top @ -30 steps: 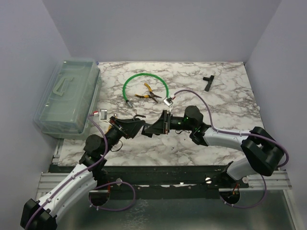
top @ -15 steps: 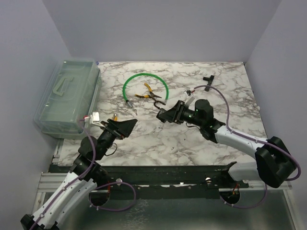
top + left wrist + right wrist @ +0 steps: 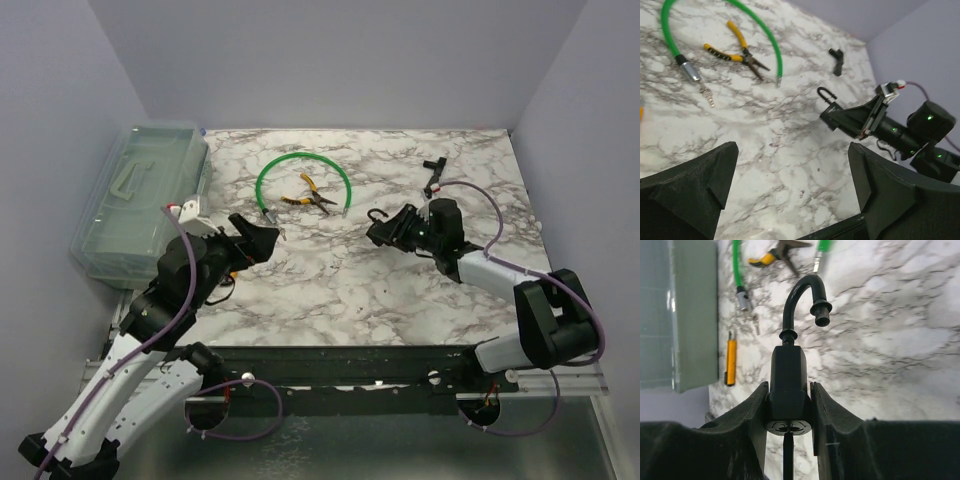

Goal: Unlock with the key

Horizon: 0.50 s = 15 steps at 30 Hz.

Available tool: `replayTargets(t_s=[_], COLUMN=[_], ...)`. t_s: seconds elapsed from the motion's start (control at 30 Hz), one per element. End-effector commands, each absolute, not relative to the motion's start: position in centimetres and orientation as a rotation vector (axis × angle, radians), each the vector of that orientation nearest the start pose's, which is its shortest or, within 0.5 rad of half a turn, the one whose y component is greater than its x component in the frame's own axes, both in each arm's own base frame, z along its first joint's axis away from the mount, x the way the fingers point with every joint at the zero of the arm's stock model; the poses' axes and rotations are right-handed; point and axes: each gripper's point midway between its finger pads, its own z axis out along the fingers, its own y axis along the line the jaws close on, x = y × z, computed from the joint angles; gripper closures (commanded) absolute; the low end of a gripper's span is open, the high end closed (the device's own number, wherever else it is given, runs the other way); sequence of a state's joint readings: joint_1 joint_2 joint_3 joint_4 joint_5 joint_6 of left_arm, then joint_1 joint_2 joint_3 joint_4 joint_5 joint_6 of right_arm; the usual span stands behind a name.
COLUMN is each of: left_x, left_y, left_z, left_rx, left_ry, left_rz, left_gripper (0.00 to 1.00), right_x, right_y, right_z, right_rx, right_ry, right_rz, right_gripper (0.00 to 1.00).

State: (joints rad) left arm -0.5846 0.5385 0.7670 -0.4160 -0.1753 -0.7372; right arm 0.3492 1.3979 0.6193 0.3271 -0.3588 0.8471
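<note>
Black padlock (image 3: 788, 365), shackle (image 3: 800, 295) sprung, stays clamped in the right gripper (image 3: 788, 395), key (image 3: 787, 452) seemingly in its keyway (image 3: 787, 427), while the left gripper (image 3: 790, 185) has released, spread wide and withdrawn: unlocking looks done.

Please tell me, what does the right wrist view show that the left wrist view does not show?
Only the right wrist view: the translucent storage box and the keyway. Only the left wrist view: the black T-shaped part and the open left end effector. Both: the black padlock, shackle open, gripped by the right end effector, the green cable, the yellow-handled pliers.
</note>
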Motion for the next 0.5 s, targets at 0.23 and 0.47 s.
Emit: replayTargets(t_s=[0.23, 0.47], left_x=[22.5, 22.4], left_y=[-11.6, -11.5], left_z=[23.4, 23.6], left_rx=[-0.159, -0.151], left_ry=[2.051, 2.034], left_rz=[-0.434, -0.437], left_gripper=[0.01, 0.01], right_x=[38.5, 41.5], right_y=[19.8, 19.1], right_z=[9.2, 7.4], right_rx=[0.371, 0.443], right_ry=[2.185, 2.192], right_rz=[1.123, 1.218], right_gripper=[1.0, 1.0])
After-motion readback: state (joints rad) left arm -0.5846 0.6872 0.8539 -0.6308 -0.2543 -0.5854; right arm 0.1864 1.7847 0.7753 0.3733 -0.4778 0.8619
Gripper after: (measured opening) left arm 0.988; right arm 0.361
